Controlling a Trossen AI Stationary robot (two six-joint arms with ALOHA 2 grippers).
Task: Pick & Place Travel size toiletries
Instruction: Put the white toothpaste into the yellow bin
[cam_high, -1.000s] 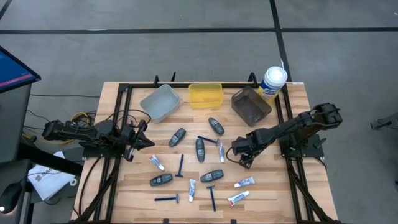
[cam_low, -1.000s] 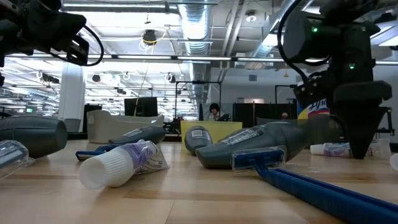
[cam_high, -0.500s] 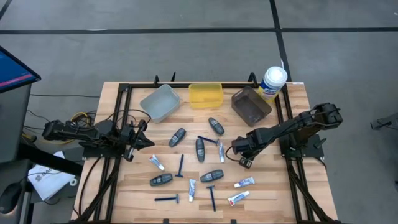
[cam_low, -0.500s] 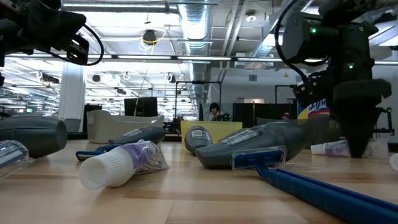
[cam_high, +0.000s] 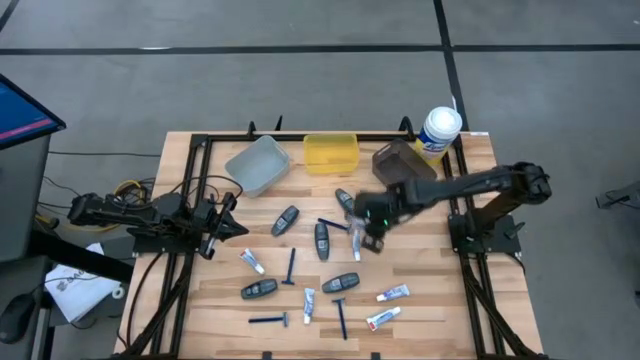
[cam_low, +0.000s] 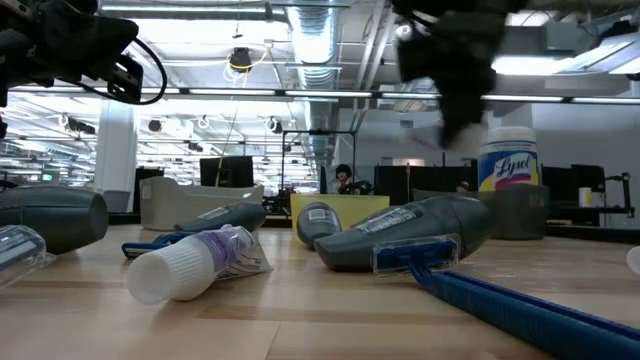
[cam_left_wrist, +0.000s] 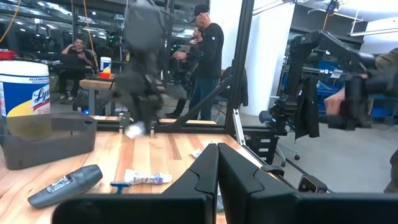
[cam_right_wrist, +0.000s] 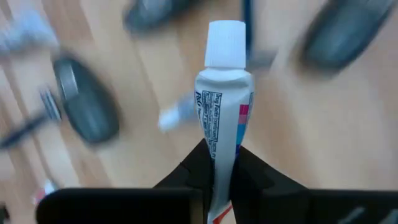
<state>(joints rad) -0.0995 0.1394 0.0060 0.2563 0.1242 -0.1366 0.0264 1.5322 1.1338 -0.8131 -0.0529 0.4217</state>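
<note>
Toiletries lie scattered across the table's (cam_high: 440, 300) centre in the high view. One white mini tube (cam_right_wrist: 221, 115) is pinched in the right gripper (cam_high: 368, 232) right of centre. Left gripper (cam_high: 228, 215) waits at mid-left, fingers together.

6 mini tubes (cam_high: 392, 293), 5 grey pods (cam_high: 321, 238), 4 razors (cam_high: 291, 266), 3 bins (cam_high: 258, 165), 1 canister (cam_high: 438, 130)

Three bins (cam_high: 331, 153) line the bench's far edge, a canister (cam_high: 437, 131) at its far right corner; toiletries (cam_high: 318, 268) scatter mid-bench.
</note>
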